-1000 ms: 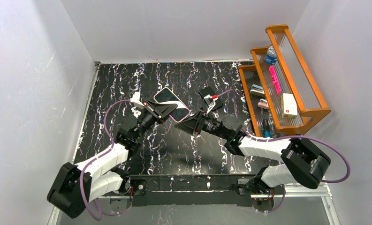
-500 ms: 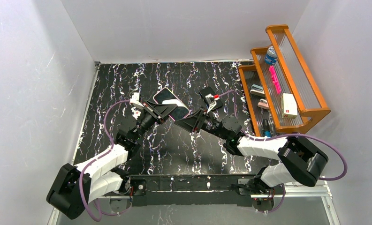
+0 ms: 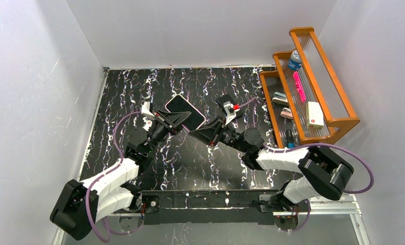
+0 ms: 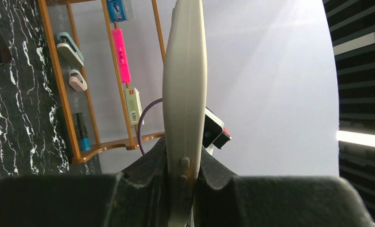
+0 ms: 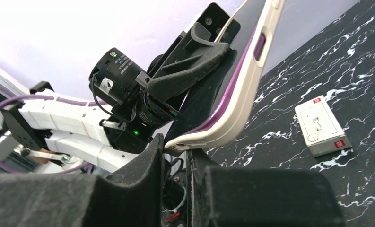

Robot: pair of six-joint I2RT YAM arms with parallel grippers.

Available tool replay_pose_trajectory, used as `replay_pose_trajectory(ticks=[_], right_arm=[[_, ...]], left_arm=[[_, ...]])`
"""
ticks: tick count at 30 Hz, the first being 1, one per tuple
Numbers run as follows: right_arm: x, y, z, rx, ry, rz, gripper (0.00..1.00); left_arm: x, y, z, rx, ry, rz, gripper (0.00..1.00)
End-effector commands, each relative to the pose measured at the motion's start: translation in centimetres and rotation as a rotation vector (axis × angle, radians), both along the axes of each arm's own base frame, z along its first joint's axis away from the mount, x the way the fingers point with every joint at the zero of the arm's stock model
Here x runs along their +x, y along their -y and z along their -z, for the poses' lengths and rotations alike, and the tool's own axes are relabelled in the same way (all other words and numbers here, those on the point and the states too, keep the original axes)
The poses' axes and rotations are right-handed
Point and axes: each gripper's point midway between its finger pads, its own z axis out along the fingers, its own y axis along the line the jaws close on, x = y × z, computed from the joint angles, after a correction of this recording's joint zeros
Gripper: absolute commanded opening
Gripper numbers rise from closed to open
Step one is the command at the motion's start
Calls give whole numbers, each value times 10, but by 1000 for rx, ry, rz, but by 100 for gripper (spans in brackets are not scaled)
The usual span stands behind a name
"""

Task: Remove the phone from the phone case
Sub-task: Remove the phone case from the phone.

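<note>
— Left end effector (image 3: 179,119) is clamped tight on the case (image 4: 183,80), one finger on each broad face. Its wrist camera gets the case edge-on: cream, standing straight up between the pads (image 4: 147,170), two small side buttons sitting right at the grip line.

— And the phone (image 3: 186,108), where is it?

— Seated in the case, held up clear of the worktop (image 3: 139,87). From above you see the dark screen facing up and tilted, about midway between the two arms.

— Over to the other side, then.

— Right end effector (image 5: 176,153) has come in from the right. Its own camera shows the bottom corner of the case nipped in the narrow gap between its fingers (image 5: 138,165), so it is closed on that corner. You can make out the phone's purple rim running along inside the cream lip, and the left arm's black finger lying across the screen.

— So both are gripping the same thing?

— Both on the case, yes: left on the faces, right on the corner.

— Anything else out there?

— A box (image 5: 322,125) lies flat on the worktop beyond the phone, white with red marks, well apart from it. Far right, the rack (image 3: 323,136) stands at the worktop's edge, with a pink cutter (image 3: 299,86) on one shelf and a blue-capped bottle (image 3: 294,59) at its far end.
</note>
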Motion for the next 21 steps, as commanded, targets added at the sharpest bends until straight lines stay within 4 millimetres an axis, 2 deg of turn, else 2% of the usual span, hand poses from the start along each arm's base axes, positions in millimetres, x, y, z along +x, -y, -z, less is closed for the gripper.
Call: replay_pose_trajectory(ticks=[1,7,15,18,21], right_arm=[[6,0,18,-88,237,52,4],[3,-2,29,-122,334,-20,1],[14,7,43,-149,342,-67,1],[20,8,46,-157,309,-53,1],[39,14,53,-154,170,15,1]], left_arm=[[-16,2,-25,-107,4,75,0],[-24,4,-36,-140,0,130,0],[-35,5,-52,-160,30,173,0],[-36,5,-55,-157,43,182,0],[-41,8,-63,-142,83,206,0]])
